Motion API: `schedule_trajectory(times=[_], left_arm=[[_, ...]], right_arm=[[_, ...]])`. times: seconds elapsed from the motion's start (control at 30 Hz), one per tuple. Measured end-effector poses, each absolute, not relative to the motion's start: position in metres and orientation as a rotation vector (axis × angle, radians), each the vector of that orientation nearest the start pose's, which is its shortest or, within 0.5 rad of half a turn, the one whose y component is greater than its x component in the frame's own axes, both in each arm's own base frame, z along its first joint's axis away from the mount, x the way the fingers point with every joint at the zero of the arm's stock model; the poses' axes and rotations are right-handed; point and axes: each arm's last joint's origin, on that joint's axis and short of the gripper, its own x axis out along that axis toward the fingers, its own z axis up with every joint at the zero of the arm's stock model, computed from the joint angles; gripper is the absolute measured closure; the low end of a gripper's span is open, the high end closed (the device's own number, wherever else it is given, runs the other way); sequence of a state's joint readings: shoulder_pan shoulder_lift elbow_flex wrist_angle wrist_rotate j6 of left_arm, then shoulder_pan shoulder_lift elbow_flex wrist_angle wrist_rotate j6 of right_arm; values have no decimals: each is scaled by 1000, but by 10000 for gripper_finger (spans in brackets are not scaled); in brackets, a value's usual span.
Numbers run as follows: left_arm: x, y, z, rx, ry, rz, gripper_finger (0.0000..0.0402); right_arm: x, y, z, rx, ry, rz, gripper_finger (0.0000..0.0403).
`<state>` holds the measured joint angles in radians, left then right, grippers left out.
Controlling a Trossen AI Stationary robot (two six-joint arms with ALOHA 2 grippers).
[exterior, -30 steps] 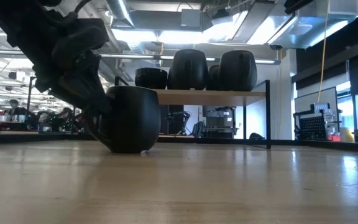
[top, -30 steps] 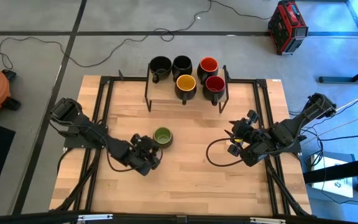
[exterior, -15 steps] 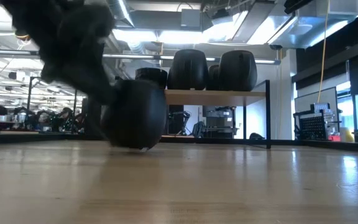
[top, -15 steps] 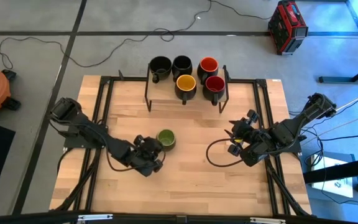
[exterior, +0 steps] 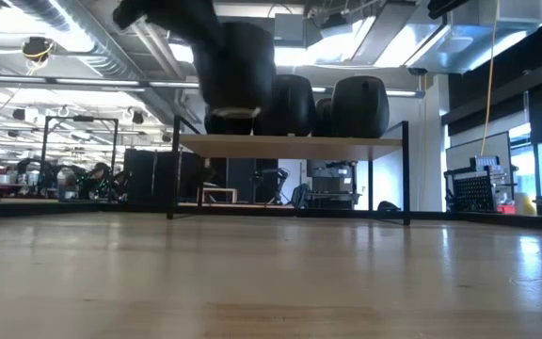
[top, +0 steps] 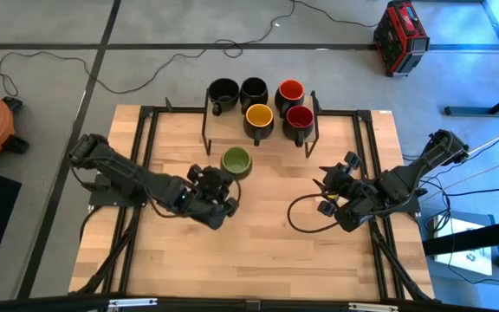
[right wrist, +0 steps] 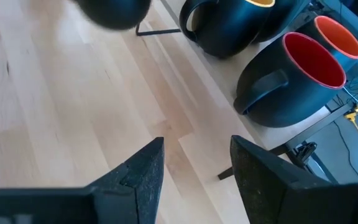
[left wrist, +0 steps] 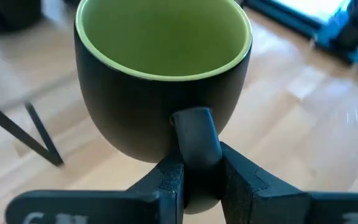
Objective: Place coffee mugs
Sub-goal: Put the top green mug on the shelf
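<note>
Spanning most of the overhead view, wooden table (top: 258, 243) carries a low black-framed shelf (top: 258, 139) at its far edge. Left arm reaches in from the left side, left gripper (top: 223, 185) near table centre, just short of the shelf. Fingers (left wrist: 235, 180) pinched tight on the handle of the green-lined mug (top: 236, 161), mug upright. Level view shows this mug (exterior: 238, 66) raised clear of the table surface, up around shelf height.

Right arm sits at the right side of the table; right gripper (top: 323, 191) over bare wood, jaws parted, nothing between them.

Five mugs on the shelf: two black-lined mugs (top: 238, 91) side by side at the left, orange-red-lined mug (top: 290, 90) at back right, yellow-lined mug (top: 258, 115) and dark-red-lined mug (top: 299, 117) in front. Right wrist view catches the dark-red one (right wrist: 303, 68) near the shelf edge.
</note>
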<state>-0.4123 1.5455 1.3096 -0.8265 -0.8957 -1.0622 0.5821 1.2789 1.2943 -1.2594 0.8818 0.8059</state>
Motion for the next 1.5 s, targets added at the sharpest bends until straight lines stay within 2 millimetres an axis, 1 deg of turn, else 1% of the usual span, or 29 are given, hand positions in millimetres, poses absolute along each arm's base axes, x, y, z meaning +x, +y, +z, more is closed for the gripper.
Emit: schedule_trajectory(times=[0.13,0.27,0.4,0.53,0.67,0.83,1.03,1.23,1.5], left_arm=[[292,-92,312,-316,480,850,340],[285,-87,328,-332,460,899,340],[279,-78,336,-343,434,949,340],[282,-66,337,-337,410,1001,340],[285,-55,338,-310,425,1027,340],[288,-40,337,-325,415,1075,340],[292,-22,323,-348,445,1116,340],[299,-10,316,-382,457,1097,340],[302,13,311,-416,450,1142,340]], right_arm=[[192,100,338,-97,731,-582,229],[192,100,338,-108,737,-576,229],[192,100,338,-108,736,-576,229],[192,100,339,-107,736,-576,229],[192,100,339,-107,736,-575,229],[192,100,339,-106,736,-575,229],[192,100,339,-105,736,-575,229],[192,100,339,-105,735,-575,229],[193,100,339,-103,733,-576,229]])
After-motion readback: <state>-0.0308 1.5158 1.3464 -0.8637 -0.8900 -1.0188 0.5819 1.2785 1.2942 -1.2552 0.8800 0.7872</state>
